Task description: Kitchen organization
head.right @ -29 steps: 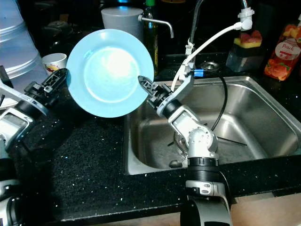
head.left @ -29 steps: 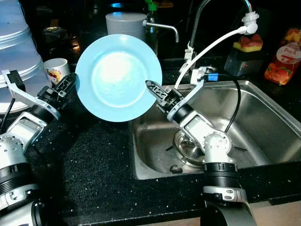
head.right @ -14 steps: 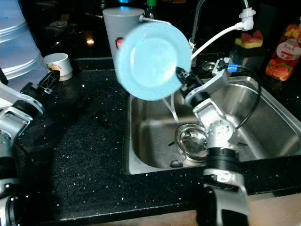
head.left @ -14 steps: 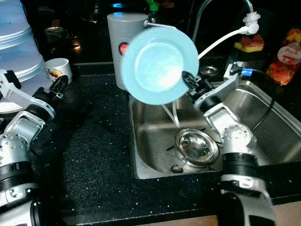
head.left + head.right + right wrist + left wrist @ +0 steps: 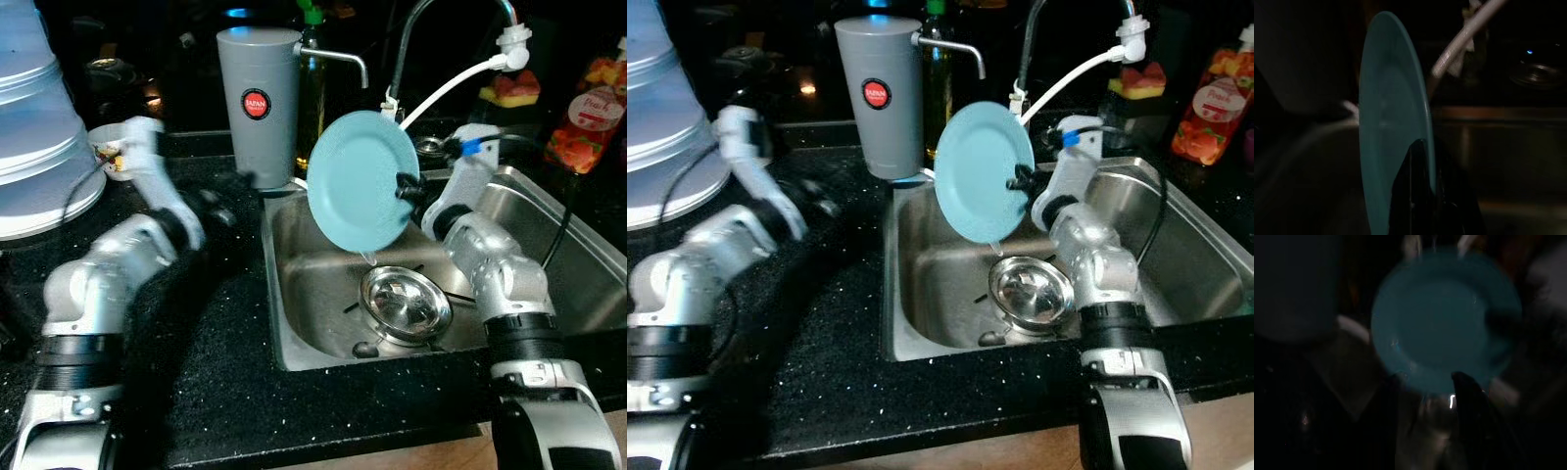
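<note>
Our right tool (image 5: 404, 188) pinching plate (image 5: 361, 181) rim, plate upright over sink (image 5: 313, 323), steel bowl below the tool, left tool (image 5: 230, 191) blurred, can't tell its state, cup (image 5: 258, 93) beyond it

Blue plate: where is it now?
The blue plate is held on edge by the right gripper over the sink's left half, above the steel bowl.

plate (image 5: 362, 181): smooth glossy plastic | sink (image 5: 304, 323): brushed steel | counter (image 5: 196, 372): speckled stone
</note>
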`<state>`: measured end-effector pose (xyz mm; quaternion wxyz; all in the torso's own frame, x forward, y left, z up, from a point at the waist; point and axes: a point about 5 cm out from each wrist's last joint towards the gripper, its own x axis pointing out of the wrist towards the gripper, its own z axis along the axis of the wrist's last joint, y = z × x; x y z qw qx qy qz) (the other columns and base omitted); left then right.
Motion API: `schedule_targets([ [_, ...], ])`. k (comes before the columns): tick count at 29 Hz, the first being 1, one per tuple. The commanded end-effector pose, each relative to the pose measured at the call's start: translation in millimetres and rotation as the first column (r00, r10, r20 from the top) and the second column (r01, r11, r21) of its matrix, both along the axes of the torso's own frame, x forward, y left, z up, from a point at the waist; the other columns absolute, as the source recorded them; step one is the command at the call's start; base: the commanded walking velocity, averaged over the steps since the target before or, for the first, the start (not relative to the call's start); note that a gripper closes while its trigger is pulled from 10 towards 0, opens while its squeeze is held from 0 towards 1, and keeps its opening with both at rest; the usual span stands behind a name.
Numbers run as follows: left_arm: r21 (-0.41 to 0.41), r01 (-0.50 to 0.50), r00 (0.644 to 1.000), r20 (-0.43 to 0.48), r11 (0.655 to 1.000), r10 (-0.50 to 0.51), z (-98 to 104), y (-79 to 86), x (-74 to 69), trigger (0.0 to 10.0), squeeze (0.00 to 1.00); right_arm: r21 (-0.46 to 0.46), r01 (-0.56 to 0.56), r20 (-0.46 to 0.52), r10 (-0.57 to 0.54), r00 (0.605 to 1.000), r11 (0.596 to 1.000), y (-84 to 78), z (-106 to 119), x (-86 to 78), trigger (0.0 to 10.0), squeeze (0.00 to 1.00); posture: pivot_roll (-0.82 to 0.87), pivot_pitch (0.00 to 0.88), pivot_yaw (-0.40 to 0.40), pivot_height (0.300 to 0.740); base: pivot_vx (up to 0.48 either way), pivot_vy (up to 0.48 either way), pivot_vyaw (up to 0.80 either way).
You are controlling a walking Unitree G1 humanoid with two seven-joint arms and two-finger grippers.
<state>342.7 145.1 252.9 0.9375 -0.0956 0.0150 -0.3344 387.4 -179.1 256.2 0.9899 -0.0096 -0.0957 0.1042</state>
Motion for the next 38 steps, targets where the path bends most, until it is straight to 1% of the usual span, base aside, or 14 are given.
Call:
schedule_targets([
  [1,0.08,-0.001,1.0,-0.017,0.997,0.003,-7,1.7,-2.3,10.0,0.0,-0.037,0.018,0.009,-0.018,1.0,0.999,-2.3,-3,-0.3,0.0,0.0,0.01,0.04,0.055,0.74,0.0,0.0,0.0],
  [4,0.202,0.019,1.0,0.014,0.979,-0.023,-12,2.7,-8.7,10.0,0.0,-0.106,0.068,0.006,-0.068,0.998,0.992,-9.2,-10,0.2,0.0,0.0,0.01,0.037,0.053,0.74,0.0,0.0,0.0],
  [7,0.237,0.006,1.0,0.0,0.972,-0.007,-17,6.2,-10.2,10.0,0.0,-0.167,0.082,0.007,-0.082,0.997,0.983,-11.2,-11,0.3,0.0,0.0,0.01,0.04,0.055,0.74,0.0,0.0,0.0],
  [11,0.291,0.085,0.996,-0.061,0.953,-0.07,-27,3.7,-19.5,10.0,0.0,-0.296,0.066,0.0,-0.07,0.998,0.953,-9.9,-15,0.4,0.0,0.0,0.01,0.039,0.054,0.74,0.0,0.0,0.0],
  [12,0.328,0.129,0.991,-0.081,0.936,-0.108,-33,0.1,-24.3,10.0,0.0,-0.472,-0.017,-0.069,-0.018,0.997,0.881,-5.8,-27,-0.4,3.9,0.0,0.0,0.031,0.05,0.74,0.0,0.0,0.0],
  [13,0.328,0.129,0.991,-0.081,0.936,-0.108,-33,0.1,-24.3,10.0,0.0,-0.472,-0.017,-0.069,-0.018,0.997,0.881,-5.8,-27,-0.4,3.9,0.0,0.0,0.031,0.05,0.74,0.0,0.0,0.0],
  [14,0.319,0.116,0.993,-0.059,0.941,-0.102,-35,-1.7,-22.1,10.0,0.0,-0.531,-0.11,-0.166,0.024,0.986,0.84,-1.7,-41,-2.0,10.0,0.0,0.0,0.033,0.046,0.74,0.0,0.0,0.0],
  [21,0.263,0.11,0.991,0.047,0.959,-0.126,-29,-8.3,-14.5,10.0,0.0,-0.589,-0.18,-0.228,0.052,0.972,0.788,8.9,-54,-2.2,10.0,0.0,0.0,0.025,0.035,0.74,0.0,0.0,0.0],
  [24,0.135,0.218,0.969,0.088,0.967,-0.23,-16,-26.0,-17.8,10.0,0.0,-0.587,-0.217,-0.261,0.072,0.963,0.78,15.2,-60,-3.9,10.0,0.0,0.0,0.021,0.031,0.74,0.0,0.0,0.0],
  [26,0.114,0.248,0.962,0.092,0.962,-0.259,-14,-29.9,-19.3,10.0,0.0,-0.588,-0.226,-0.27,0.076,0.96,0.777,16.4,-61,-4.3,10.0,0.0,0.0,0.021,0.031,0.74,0.0,0.0,0.0],
  [28,0.094,0.351,0.933,0.046,0.932,-0.356,-20,-40.6,-24.8,10.0,0.0,-0.589,-0.247,-0.292,0.083,0.953,0.769,17.9,-64,-5.5,10.0,0.0,0.0,0.017,0.03,0.74,0.0,0.0,0.0],
  [32,0.269,0.406,0.91,-0.035,0.873,-0.413,-41,-47.9,-30.1,10.0,0.0,-0.588,-0.26,-0.308,0.085,0.948,0.766,16.6,-65,-6.7,10.0,0.0,-0.01,0.014,0.034,0.74,0.0,0.0,0.0],
  [37,0.359,0.407,0.909,-0.073,0.84,-0.41,-53,-44.3,-29.8,10.0,0.0,-0.574,-0.256,-0.315,0.079,0.946,0.778,13.6,-64,-7.2,10.0,0.04,-0.01,0.017,0.033,0.74,0.0,0.0,0.0],
  [38,0.372,0.404,0.911,-0.078,0.836,-0.405,-54,-42.7,-29.4,10.0,0.0,-0.567,-0.245,-0.313,0.069,0.947,0.787,12.1,-64,-7.0,10.0,0.94,-0.01,0.017,0.032,0.74,0.0,0.0,0.0],
])
